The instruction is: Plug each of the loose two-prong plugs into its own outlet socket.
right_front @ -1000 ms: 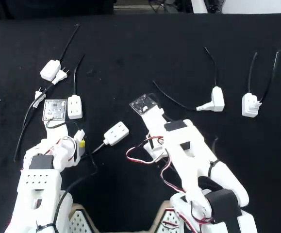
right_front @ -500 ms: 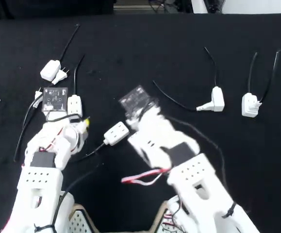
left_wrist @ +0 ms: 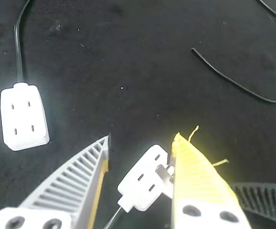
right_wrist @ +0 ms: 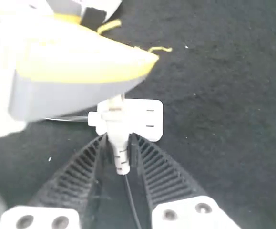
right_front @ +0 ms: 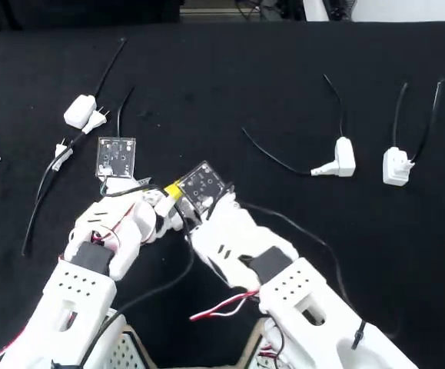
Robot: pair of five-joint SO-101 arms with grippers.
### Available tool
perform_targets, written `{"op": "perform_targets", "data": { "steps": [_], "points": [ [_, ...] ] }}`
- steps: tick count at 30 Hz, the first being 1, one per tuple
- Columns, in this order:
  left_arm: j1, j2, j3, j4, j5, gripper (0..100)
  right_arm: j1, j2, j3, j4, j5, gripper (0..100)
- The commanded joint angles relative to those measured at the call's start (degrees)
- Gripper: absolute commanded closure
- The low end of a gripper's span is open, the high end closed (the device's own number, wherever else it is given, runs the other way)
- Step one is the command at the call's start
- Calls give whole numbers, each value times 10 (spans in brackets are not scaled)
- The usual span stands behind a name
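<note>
White outlet socket (left_wrist: pixel 141 185) lies below the spread left claw (left_wrist: pixel 141 138).

Black table (right_front: pixel 230 69); plug (right_front: pixel 343 160); outlet socket (left_wrist: pixel 23 117)

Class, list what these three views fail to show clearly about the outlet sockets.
High view: first socket, mostly hidden beneath left gripper and right gripper.
High view: second socket, under left arm's camera board.
Right wrist view: first socket's face, partly behind left gripper's yellow finger.
</note>
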Motion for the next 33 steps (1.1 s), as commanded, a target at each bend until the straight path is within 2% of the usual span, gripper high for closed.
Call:
{"op": "perform_targets", "data": {
  "steps": [1,9,21,30,33],
  "points": [
    [-2,-10,2,-10,3,787,-16,-17,-17,-15,-5,988],
    [-26,-10,31,-10,2,787,-16,-29,-25,-14,-5,988],
    [-40,-10,54,-10,6,787,-15,-229,61,18,-5,988],
    [-44,-11,48,-6,6,787,-5,-203,68,22,-1,988],
    [-45,-11,57,31,3,787,9,-180,38,86,0,976]
  ]
}}
